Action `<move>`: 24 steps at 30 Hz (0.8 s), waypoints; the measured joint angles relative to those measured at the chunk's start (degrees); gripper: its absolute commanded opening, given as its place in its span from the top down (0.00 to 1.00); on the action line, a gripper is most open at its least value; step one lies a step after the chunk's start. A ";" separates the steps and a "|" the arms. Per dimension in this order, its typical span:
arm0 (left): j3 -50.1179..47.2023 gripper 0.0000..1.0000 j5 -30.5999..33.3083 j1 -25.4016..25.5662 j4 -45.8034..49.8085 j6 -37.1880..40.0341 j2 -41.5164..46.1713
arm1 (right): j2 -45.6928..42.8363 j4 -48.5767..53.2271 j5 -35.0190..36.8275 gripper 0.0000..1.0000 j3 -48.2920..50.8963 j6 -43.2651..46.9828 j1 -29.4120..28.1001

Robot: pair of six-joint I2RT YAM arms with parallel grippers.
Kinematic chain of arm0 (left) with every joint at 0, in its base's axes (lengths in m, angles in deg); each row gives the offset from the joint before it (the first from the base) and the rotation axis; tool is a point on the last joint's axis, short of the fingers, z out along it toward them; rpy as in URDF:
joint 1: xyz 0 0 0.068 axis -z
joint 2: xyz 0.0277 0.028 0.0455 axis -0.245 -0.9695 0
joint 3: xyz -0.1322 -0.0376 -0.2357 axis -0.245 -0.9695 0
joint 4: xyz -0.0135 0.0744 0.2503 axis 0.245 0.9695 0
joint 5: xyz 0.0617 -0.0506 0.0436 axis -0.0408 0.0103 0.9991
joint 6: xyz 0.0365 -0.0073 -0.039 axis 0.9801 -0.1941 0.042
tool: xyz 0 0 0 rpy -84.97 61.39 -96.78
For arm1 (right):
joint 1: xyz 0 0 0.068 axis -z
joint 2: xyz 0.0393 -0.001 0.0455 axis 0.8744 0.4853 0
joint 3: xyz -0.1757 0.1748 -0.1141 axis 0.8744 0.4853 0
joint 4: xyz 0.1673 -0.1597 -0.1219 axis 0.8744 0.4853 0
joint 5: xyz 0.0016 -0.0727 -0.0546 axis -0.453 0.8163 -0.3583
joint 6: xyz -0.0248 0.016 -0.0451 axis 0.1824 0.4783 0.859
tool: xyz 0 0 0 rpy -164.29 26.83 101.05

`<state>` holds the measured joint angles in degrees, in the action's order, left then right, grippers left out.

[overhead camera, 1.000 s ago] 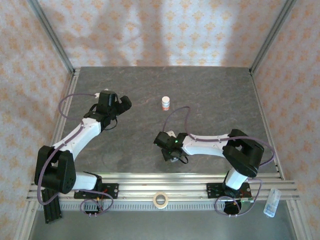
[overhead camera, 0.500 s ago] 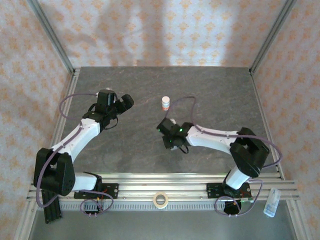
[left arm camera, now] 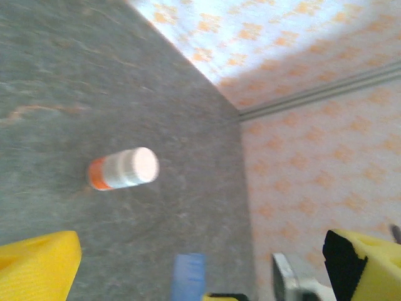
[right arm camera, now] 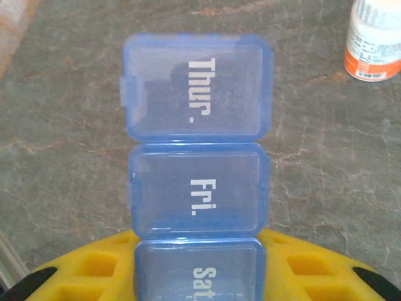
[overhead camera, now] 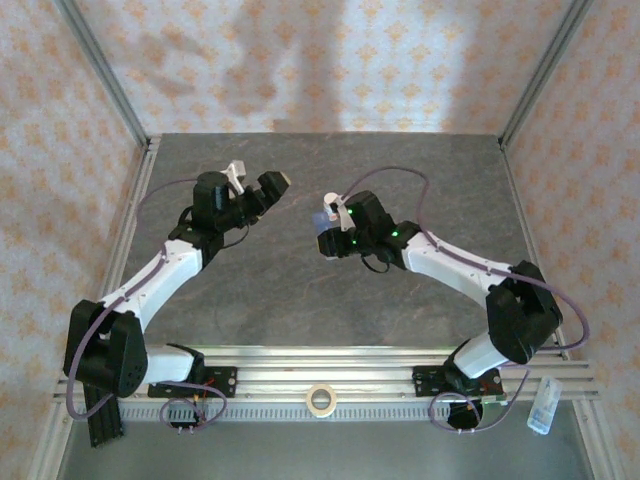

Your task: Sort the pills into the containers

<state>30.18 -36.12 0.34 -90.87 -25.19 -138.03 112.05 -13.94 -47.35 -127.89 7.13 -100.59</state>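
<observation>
My right gripper [right arm camera: 199, 271] is shut on the containers [right arm camera: 199, 188], a translucent blue strip with lids marked Thur., Fri. and Sat. The Sat. end sits between the yellow pads [right arm camera: 75, 276]. All its lids are closed. In the top view the right gripper [overhead camera: 332, 228] holds the strip [overhead camera: 322, 220] above the table's middle. The white bottle with the orange band [right arm camera: 376, 37] stands just beyond the strip. My left gripper [overhead camera: 255, 180] is open and empty, left of the bottle [left arm camera: 122, 169], with the strip's blue end [left arm camera: 188, 276] low in its wrist view. Any pills are hidden.
The grey stone-pattern table [overhead camera: 300, 290] is boxed in by patterned walls and aluminium posts [overhead camera: 100, 70]. A tape roll [overhead camera: 320, 400] lies on the front rail. A small clear container [overhead camera: 541, 405] sits off the table at the near right.
The right arm has carried the strip from the near middle of the table up and away toward the bottle. The left gripper has swung slightly right and stayed open.
</observation>
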 measured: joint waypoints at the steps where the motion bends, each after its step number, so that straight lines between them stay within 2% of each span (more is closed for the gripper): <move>1: -0.22 0.00 -0.63 0.66 -1.38 -0.85 0.00 | 0.26 -0.68 -0.61 0.60 -0.09 -0.15 0.22; 11: -2.95 0.00 -2.49 4.61 -8.63 -6.58 -0.02 | 3.37 -4.37 -3.48 0.60 -0.72 -2.25 0.44; 24: -3.96 0.00 -2.47 8.13 -12.59 -9.51 -3.32 | 3.87 -5.66 -4.04 0.60 -1.07 -3.56 0.44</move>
<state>26.22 -38.59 8.47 -103.46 -34.70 -141.35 115.92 -19.60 -51.39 -128.96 3.57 -100.15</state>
